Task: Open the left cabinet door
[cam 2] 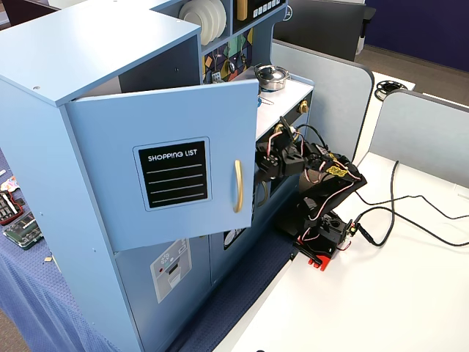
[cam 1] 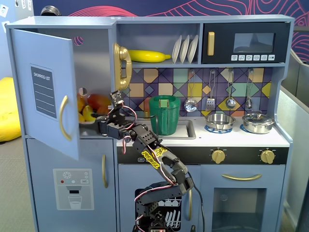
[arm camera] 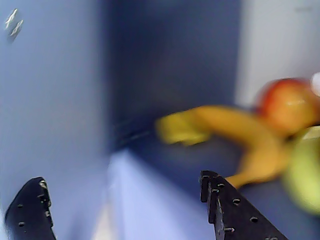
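The large blue-grey cabinet door with its black "SHOPPING LIST" chalkboard panel [cam 1: 45,92] stands swung outward on its hinge at the upper left of the toy kitchen, the curved gold handle [cam 1: 63,118] on its free edge. In a fixed view from the side, the door [cam 2: 165,161] hangs well clear of the cabinet front. The open compartment behind it holds toy fruit: a red-orange round fruit [cam 1: 99,102] and yellow pieces [cam 1: 87,114], seen blurred in the wrist view as a yellow banana-like piece [arm camera: 215,127] and a red apple [arm camera: 287,105]. The black two-finger gripper [arm camera: 122,192] reaches into the compartment mouth at 3 o'clock from the door, its jaws spread wide and grasping nothing. At 3 o'clock from the arm, a green lidded pot [cam 1: 164,115] sits in the sink [cam 1: 187,130].
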Controlling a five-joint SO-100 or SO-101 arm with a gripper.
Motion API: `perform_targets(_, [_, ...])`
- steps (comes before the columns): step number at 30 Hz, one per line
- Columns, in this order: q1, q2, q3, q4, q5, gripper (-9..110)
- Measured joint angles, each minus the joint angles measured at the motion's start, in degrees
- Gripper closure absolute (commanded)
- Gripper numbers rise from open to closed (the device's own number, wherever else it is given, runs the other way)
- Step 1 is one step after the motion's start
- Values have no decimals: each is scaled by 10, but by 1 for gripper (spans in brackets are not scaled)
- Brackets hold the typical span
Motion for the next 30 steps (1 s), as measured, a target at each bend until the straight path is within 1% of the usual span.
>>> perform_targets(3, [-11, 11, 3, 1, -4, 71])
perform_targets(5, [12, 17, 9, 1, 1, 73])
perform_targets(9, [125, 24, 31, 27, 26, 80])
perform_targets(11, [200, 32, 48, 51, 39, 89])
perform_targets(15, [316, 72, 105, 112, 28, 101])
perform_targets(21, [446, 169, 212, 224, 24, 101])
perform_targets(27, [541, 255, 316, 374, 53, 101])
perform_targets(30, [572, 295, 381, 417, 69, 101])
